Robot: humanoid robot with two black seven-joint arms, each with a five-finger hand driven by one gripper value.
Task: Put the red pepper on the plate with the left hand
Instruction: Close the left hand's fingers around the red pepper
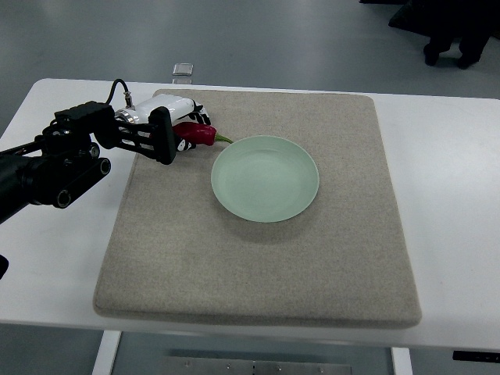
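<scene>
A red pepper (200, 133) with a thin green stem lies at the upper left of the mat, its stem pointing toward the plate. My left hand (186, 130) comes in from the left edge and its black fingers are curled around the pepper. A pale green plate (265, 177) sits on the middle of the mat, just right of the pepper, with nothing on it. The pepper's stem tip almost reaches the plate's rim. The right hand is out of view.
A beige mat (258, 266) covers most of the white table (453, 195). A small clear object (183, 69) lies at the table's far edge. Dark shapes (449, 31) stand on the floor at the upper right.
</scene>
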